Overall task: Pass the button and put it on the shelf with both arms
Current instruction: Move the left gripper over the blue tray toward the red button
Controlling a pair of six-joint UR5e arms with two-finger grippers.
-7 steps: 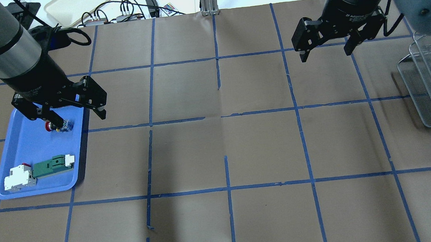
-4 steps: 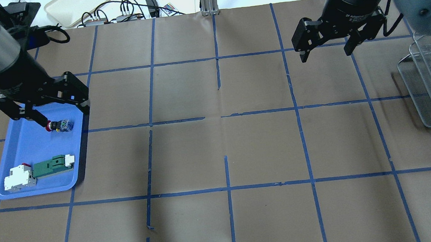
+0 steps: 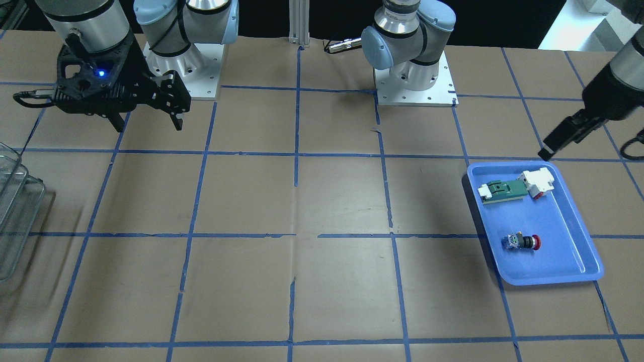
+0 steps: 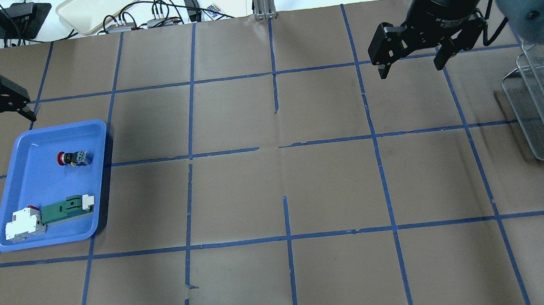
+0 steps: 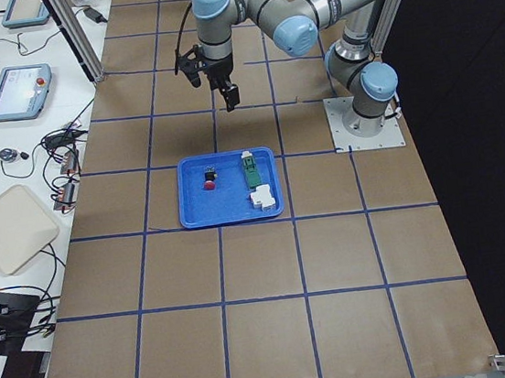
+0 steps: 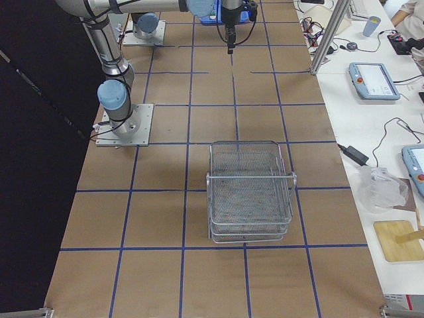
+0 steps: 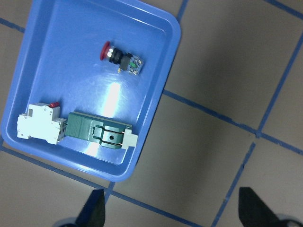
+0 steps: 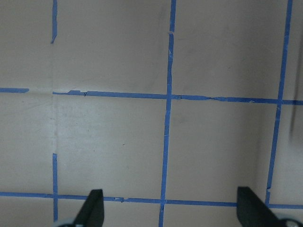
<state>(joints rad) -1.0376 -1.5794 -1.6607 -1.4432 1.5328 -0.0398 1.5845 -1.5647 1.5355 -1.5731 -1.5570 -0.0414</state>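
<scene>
Left tool [image 4: 6, 129] hovers beside the tray [image 4: 39, 185], right tool [image 4: 411, 70] aloft, both spread wide, empty.

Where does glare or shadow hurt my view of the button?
Left wrist view: white glare on the blue tray floor between the button and the green part; button itself sharp. Overhead view: shadow lies beside the tray, off the button.

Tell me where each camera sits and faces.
Front-facing: across the table, facing the robot; left arm, right arm show.
Overhead: behind the robot, looking forward and down; right gripper shows.
Exterior left: table's left end, looking along it; left arm near.
Exterior right: table's right end, looking along it past the shelf; right arm near.
Left wrist: down past left gripper at the tray.
Right wrist: down past right gripper at the table.
Shared: overhead and left wrist show the button.
</scene>
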